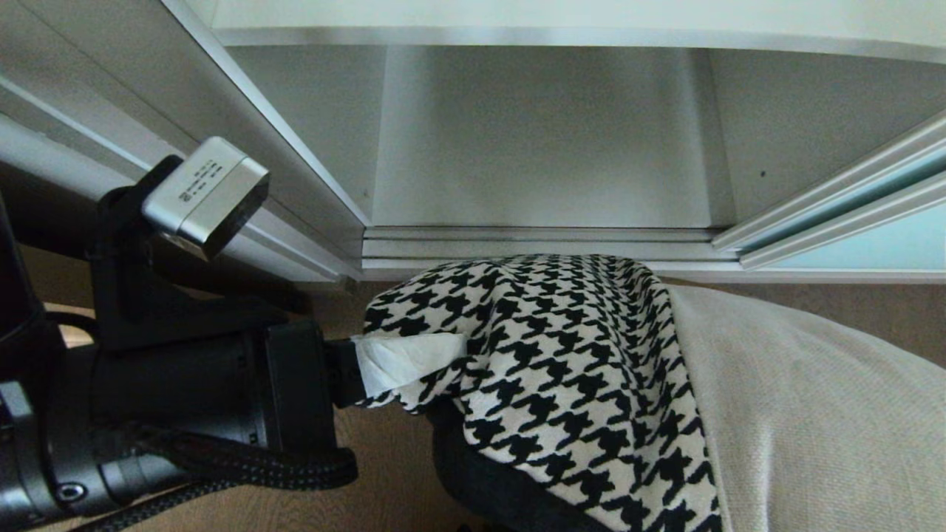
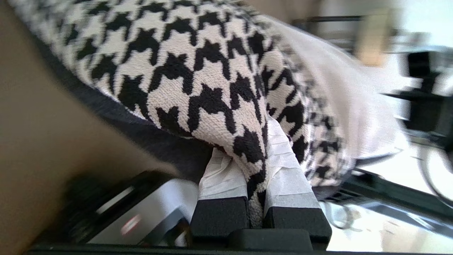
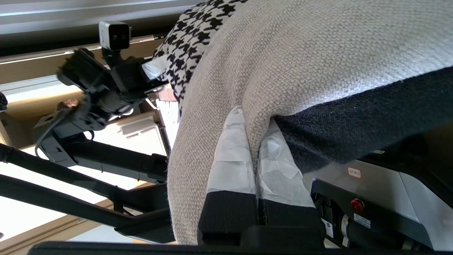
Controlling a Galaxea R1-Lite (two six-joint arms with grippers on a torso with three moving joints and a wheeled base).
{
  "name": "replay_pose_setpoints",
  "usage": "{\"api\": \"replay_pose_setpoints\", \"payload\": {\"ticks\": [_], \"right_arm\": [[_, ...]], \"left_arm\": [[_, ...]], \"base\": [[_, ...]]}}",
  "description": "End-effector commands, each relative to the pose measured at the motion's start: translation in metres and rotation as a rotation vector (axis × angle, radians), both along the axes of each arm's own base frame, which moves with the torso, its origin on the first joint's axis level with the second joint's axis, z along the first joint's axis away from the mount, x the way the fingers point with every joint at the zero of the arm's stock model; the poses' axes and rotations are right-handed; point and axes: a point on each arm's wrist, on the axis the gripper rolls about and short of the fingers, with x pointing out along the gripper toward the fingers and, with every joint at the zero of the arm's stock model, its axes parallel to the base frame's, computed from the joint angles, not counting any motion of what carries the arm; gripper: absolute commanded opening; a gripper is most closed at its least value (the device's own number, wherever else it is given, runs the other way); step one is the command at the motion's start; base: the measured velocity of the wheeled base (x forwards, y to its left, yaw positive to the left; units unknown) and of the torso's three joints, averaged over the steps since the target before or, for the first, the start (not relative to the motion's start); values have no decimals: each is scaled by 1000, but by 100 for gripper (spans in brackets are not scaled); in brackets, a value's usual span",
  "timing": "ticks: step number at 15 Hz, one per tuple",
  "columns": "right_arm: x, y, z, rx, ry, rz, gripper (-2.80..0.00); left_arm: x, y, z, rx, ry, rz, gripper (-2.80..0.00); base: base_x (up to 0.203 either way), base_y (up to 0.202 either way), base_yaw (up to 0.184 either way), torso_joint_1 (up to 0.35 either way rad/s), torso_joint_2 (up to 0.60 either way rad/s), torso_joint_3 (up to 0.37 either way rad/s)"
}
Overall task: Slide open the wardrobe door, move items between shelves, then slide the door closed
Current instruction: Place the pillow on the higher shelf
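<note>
The patchwork cushion (image 1: 591, 384) hangs over the wooden floor just in front of the open wardrobe, carried between both grippers. My left gripper (image 1: 414, 362) is shut on its houndstooth corner; in the left wrist view the taped fingers (image 2: 286, 166) pinch that fabric, with the gripper (image 2: 256, 156) at the cushion (image 2: 198, 78). My right gripper (image 3: 253, 141) is shut on the cream-beige patch (image 3: 300, 53) beside the dark grey back; it is outside the head view. The sliding wardrobe door (image 1: 879, 240) stands pushed aside at the right. A white shelf board (image 1: 539, 148) lies bare behind the floor track.
The silver floor track (image 1: 539, 244) runs right behind the cushion's far edge. A slanted frame (image 1: 244, 148) bounds the opening on the left. Another shelf's front edge (image 1: 562, 35) crosses the top. The left arm (image 3: 106, 81) shows in the right wrist view.
</note>
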Motion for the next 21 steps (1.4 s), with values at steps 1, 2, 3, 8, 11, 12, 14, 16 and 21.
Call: {"api": "replay_pose_setpoints", "payload": {"ticks": [1, 2, 3, 8, 11, 12, 14, 16, 21], "right_arm": [[1, 0, 0, 2, 6, 6, -280], [1, 0, 0, 3, 4, 6, -280], [1, 0, 1, 2, 2, 7, -280], [-4, 0, 10, 8, -33, 38, -280], [-6, 1, 12, 9, -30, 98, -280], [-5, 1, 14, 8, -27, 106, -280], [0, 2, 22, 6, -11, 108, -280], [7, 3, 24, -8, 41, 107, -280], [26, 7, 30, -61, 56, 116, -280]], "left_arm": [[-4, 7, 9, 46, 15, 38, -280], [-7, 9, 9, 80, 2, 41, -280], [-7, 10, 8, 99, -5, 49, -280], [-1, -1, -1, 169, -7, 150, -280], [-5, -5, 2, 156, -8, 142, -280], [-4, -5, 7, 146, -20, 172, -280], [-1, -6, 12, 142, -35, 238, -280], [2, -8, 9, 165, -27, 267, -280], [8, -15, 18, 162, -41, 328, -280]], "base": [[0, 0, 0, 0, 0, 0], [0, 0, 0, 0, 0, 0], [0, 0, 0, 0, 0, 0], [0, 0, 0, 0, 0, 0], [0, 0, 0, 0, 0, 0], [0, 0, 0, 0, 0, 0], [0, 0, 0, 0, 0, 0], [0, 0, 0, 0, 0, 0], [0, 0, 0, 0, 0, 0]]}}
